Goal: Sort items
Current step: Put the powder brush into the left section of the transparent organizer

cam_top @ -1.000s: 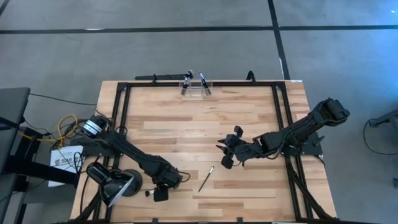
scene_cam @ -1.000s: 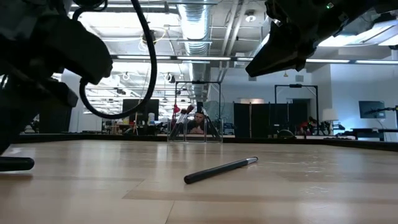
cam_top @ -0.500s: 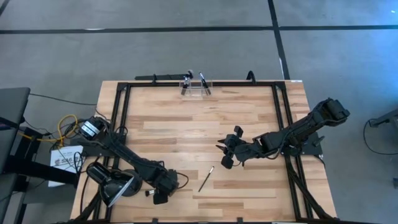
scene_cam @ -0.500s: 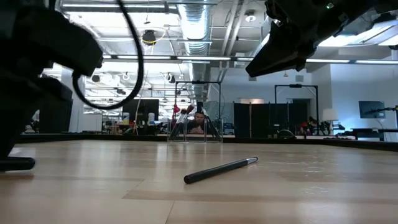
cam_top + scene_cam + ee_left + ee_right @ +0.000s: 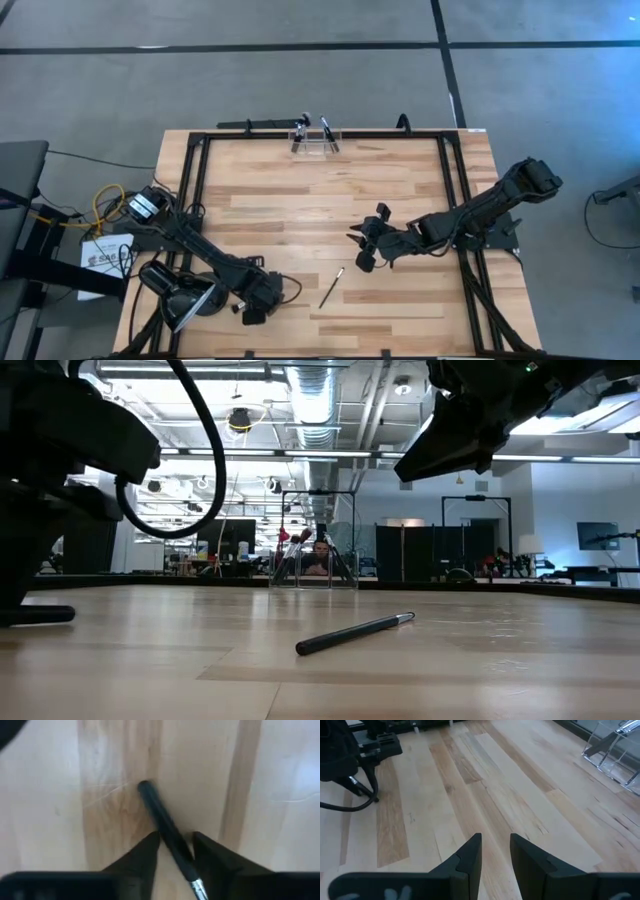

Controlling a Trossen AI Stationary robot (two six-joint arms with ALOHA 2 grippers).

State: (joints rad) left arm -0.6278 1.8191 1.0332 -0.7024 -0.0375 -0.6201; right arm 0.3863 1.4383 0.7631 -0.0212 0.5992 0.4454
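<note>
- Slightly lower than in the earlier frames, the left end effector now sits close by the black round-headed desk lamp; the right arm has not shifted.
- In its wrist view, the left end effector's two dark fingers stand a little apart with a slim black-handled makeup brush lying between them. Whether they actually clamp it, I cannot tell; the brush seems to rest on the pale wooden desk.
- The right end effector hovers over the desk's middle, fingers slightly parted, holding nothing.
- A second thin dark brush with a silvery tip lies loose on the desk between the two arms, well apart from both.
- At the far edge stands a clear acrylic holder with a few brushes upright in it.
- Handling, as a judgement: these brushes look light, stiff and smooth, apt to roll or slip. Grip mid-handle, across the shaft, away from the soft bristles.
</note>
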